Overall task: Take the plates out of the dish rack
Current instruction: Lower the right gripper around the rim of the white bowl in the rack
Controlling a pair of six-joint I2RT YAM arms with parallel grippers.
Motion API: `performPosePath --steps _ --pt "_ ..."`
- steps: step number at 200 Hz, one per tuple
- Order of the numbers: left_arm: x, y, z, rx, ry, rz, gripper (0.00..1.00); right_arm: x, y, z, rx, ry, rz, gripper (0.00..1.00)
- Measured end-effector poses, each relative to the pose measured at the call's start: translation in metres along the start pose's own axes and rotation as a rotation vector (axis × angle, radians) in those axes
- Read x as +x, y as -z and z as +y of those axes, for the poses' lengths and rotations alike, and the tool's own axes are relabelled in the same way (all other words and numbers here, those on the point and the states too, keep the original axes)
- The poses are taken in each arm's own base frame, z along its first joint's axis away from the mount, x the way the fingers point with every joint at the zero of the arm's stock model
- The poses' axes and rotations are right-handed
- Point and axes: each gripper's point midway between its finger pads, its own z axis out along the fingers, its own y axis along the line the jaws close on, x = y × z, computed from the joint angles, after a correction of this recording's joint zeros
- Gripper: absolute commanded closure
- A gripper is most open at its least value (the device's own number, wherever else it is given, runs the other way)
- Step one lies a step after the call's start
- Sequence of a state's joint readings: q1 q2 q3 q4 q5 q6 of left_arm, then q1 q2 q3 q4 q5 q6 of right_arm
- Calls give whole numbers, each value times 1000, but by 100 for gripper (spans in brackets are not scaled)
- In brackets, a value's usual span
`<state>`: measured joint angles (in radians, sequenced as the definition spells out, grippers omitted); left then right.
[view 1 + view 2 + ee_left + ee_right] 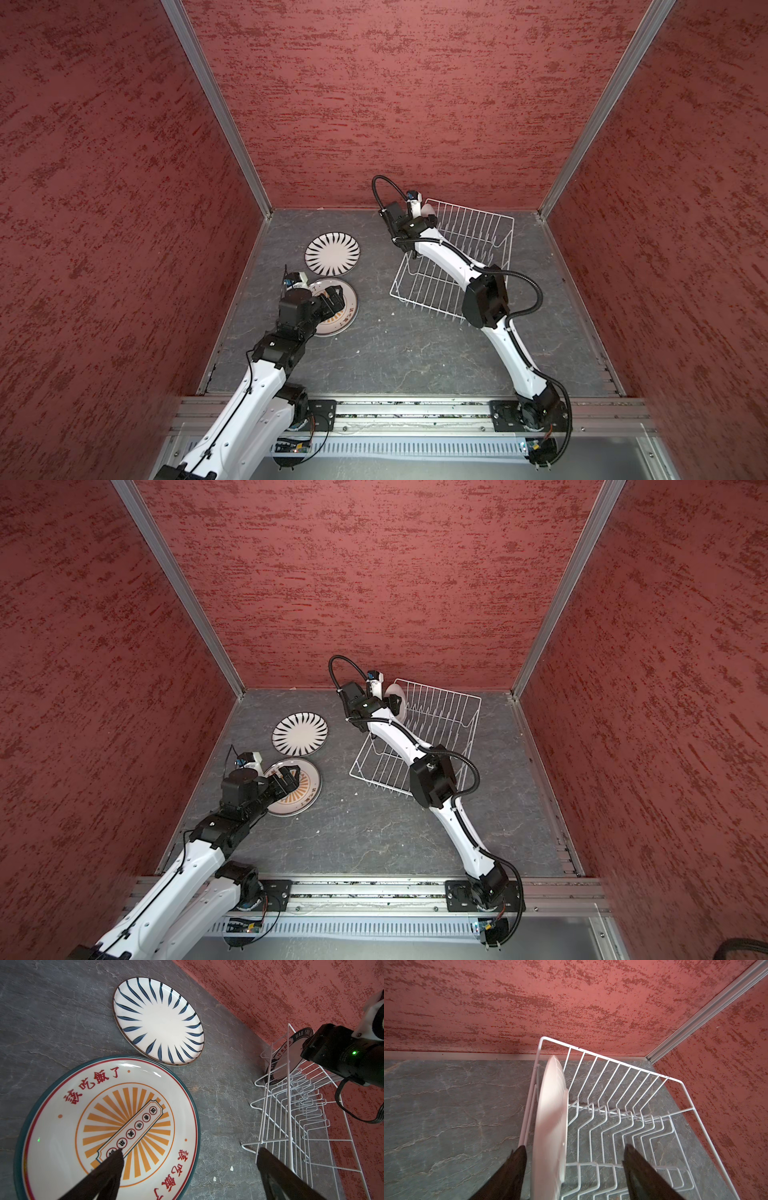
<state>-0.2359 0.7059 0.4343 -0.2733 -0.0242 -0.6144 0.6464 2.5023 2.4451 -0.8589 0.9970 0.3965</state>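
The white wire dish rack [478,232] [444,712] stands at the back right. One plate [550,1126] stands on edge at the rack's far left end, its white back showing; its dark lettered rim [288,1059] shows in the left wrist view. My right gripper [574,1148] is open and straddles this plate: one finger is close beside it, the other well apart. A black-striped plate [332,253] [158,1020] and an orange sunburst plate [343,313] [104,1126] lie flat on the left. My left gripper [190,1152] hangs open over the sunburst plate's edge, holding nothing.
The grey stone-look table [395,353] is closed in by red textured walls [374,104] at the back and on both sides. The rack sits close to the back wall. A few small white chips [231,1167] lie on the table between the sunburst plate and the rack.
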Motion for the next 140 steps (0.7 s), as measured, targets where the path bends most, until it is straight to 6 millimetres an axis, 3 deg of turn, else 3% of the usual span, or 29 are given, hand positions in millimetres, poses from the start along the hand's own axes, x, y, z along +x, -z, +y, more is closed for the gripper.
performPosePath --steps 140 --pt "0 0 0 0 -2 1 1 21 -9 1 26 2 27 52"
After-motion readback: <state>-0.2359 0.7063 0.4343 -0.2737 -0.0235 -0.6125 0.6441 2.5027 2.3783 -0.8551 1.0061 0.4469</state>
